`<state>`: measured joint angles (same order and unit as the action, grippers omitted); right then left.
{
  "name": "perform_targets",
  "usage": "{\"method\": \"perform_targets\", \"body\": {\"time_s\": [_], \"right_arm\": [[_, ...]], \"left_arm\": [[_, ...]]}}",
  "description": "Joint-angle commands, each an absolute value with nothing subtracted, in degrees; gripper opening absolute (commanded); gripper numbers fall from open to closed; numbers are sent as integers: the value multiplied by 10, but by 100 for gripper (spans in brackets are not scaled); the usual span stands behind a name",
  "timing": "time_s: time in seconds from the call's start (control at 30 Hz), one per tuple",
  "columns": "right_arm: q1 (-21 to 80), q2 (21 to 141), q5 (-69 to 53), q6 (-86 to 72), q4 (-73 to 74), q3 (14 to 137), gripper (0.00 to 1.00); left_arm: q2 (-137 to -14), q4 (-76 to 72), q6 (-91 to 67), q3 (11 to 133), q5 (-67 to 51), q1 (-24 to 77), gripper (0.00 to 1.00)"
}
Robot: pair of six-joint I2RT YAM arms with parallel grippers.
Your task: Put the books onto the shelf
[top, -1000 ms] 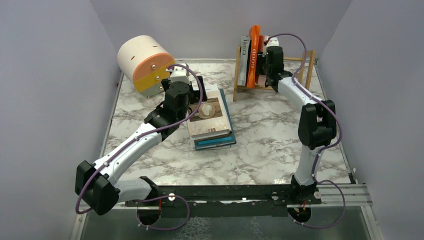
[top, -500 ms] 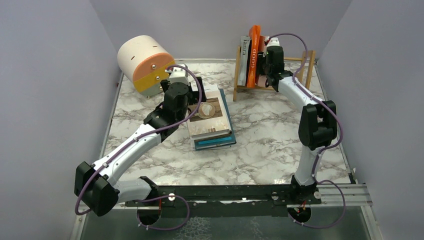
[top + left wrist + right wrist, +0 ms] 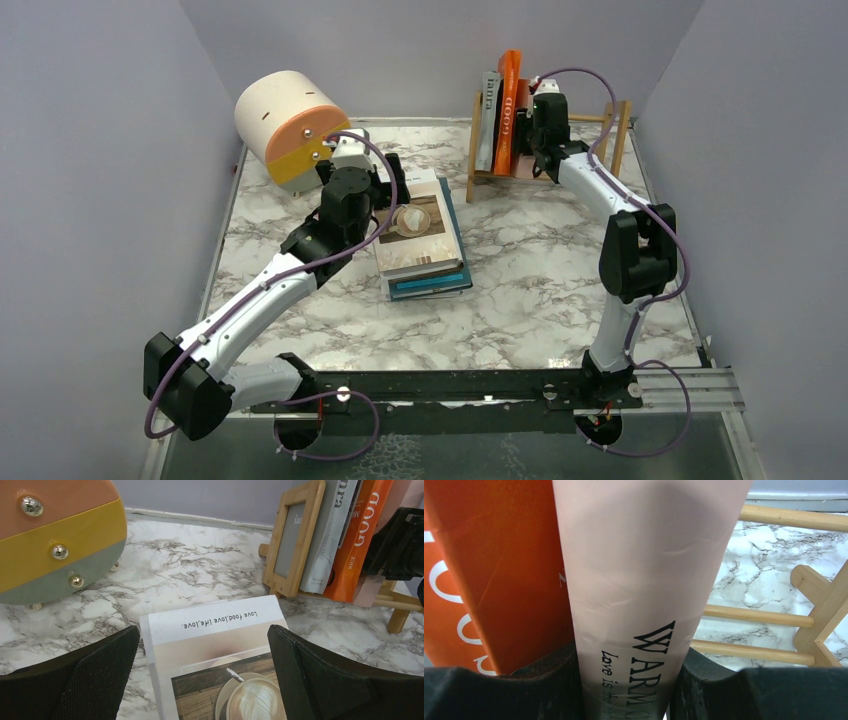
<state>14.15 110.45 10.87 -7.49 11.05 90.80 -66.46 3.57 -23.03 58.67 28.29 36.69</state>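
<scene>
Here, right jaws squeezing pink book (image 3: 644, 570) on shelf (image 3: 774, 517) beside orange book (image 3: 504, 570), bare rails (image 3: 754, 652) to its right, left jaws wide open over stack (image 3: 215, 630) edge.

The right gripper (image 3: 626, 690) clamps a pink book (image 3: 639, 580) between its 2 black fingers (image 3: 544, 685), which press against the spine edge from either side. The book stands upright and fills the middle of the view; black lettering near its lower end reads "WARM", with a smaller script line beneath starting "Love is". An orange book (image 3: 509, 580) with large white letters touches its left side. To the right, 3 light-wood dowel rails of the shelf (image 3: 774, 517) run across, meeting an angled end frame (image 3: 824, 605). White marble table (image 3: 774, 570) shows between the rails.
</scene>
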Motion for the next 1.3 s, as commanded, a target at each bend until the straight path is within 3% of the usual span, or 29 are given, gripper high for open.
{"method": "perform_targets", "body": {"time_s": [0.0, 0.17, 0.47, 1.0, 1.27], "right_arm": [[143, 1074, 114, -84, 113, 919, 29], [143, 1088, 108, -89, 115, 920, 35], [143, 1081, 98, -110, 109, 915, 61], [143, 919, 121, -141, 146, 868, 62], [157, 755, -92, -208, 126, 714, 62]], "left_arm": [[-646, 31, -237, 579, 272, 364, 99], [-647, 32, -239, 575, 271, 364, 99], [-654, 33, -236, 576, 274, 364, 99], [-664, 60, -243, 580, 293, 363, 99], [-673, 90, -256, 571, 303, 357, 99]]}}
